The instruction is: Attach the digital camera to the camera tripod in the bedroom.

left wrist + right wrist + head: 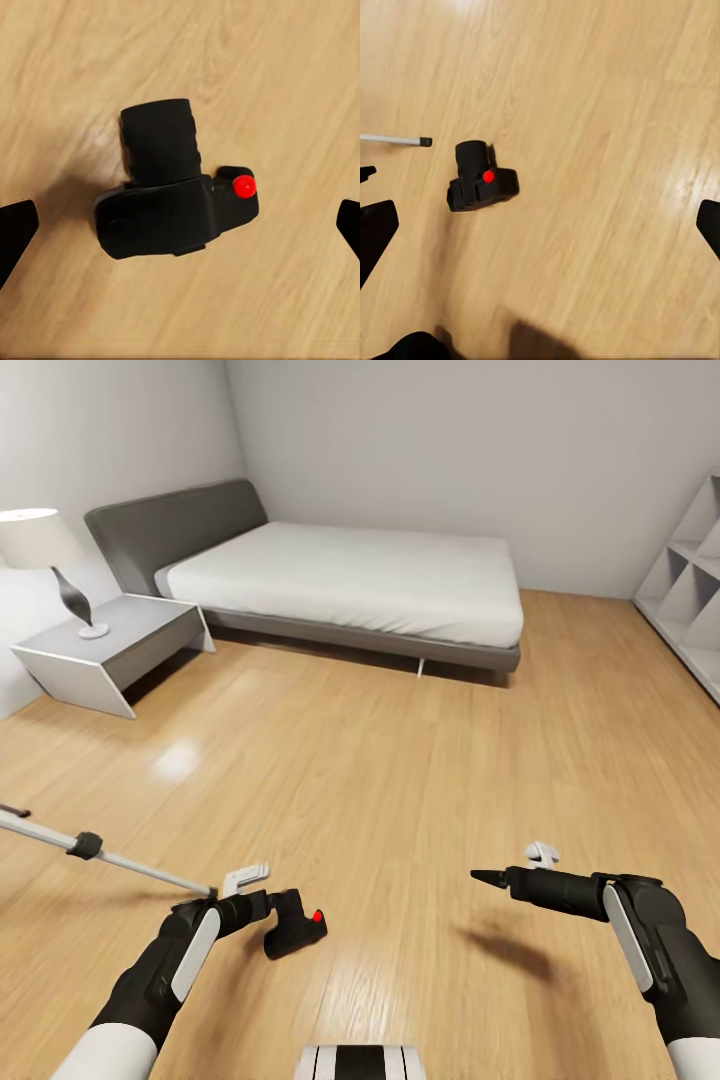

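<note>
Left pincer (262, 908): my fingers are spread wide, gripping nothing, poised over the digital camera (174, 199) to straddle it.
Right pincer (480, 877): spread apart, empty, held well aside.
Digital camera: black, boxy, red button, on the wood floor (400, 780).
Camera tripod (100, 852): silver leg nearby.

Open wood floor (400, 760) spreads wide between the bed (350, 575) and the arms — nothing stands on it there. Low on the robot's left, a tripod leg (110, 855) lies across the floor, its end just beside the digital camera (295, 932). The nightstand (110, 650) and the shelf (690, 590) stand well apart, at the edges.
</note>
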